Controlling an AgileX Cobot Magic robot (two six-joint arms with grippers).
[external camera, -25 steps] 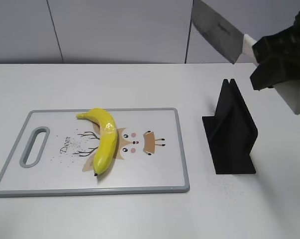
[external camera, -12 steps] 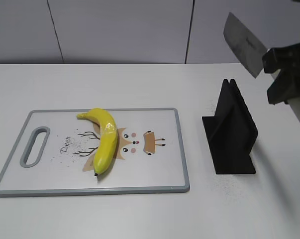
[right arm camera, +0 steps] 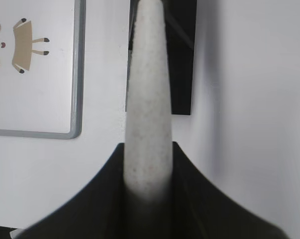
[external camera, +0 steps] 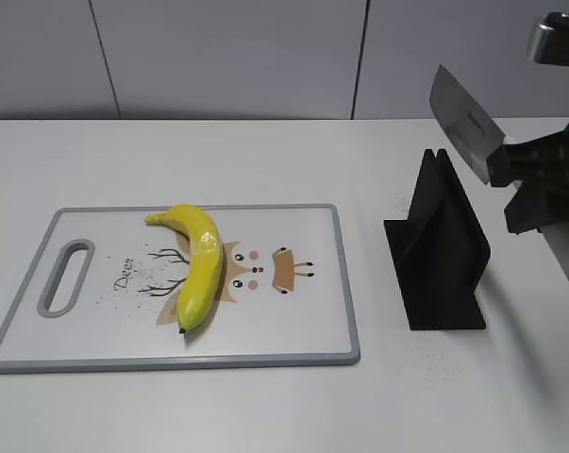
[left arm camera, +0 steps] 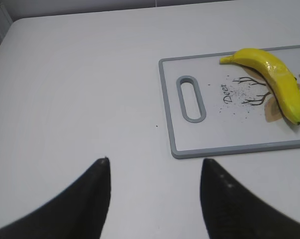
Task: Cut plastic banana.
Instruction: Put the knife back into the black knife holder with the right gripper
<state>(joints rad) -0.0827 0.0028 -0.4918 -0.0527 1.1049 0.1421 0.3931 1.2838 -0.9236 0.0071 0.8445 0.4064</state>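
right gripper (external camera: 539, 189) clamps the knife (external camera: 465, 123) aloft near the surface's right edge; left gripper (left arm camera: 154, 174) hangs open, empty. plastic banana (external camera: 197, 264) lies uncut on the cutting board (external camera: 303, 330), front-left. next, carry the blade to the black knife stand.

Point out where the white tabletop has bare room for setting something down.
Bare: left of the grey-rimmed cutting board, and between it and the black knife stand. Crowded: the board's middle, where the yellow plastic banana lies.
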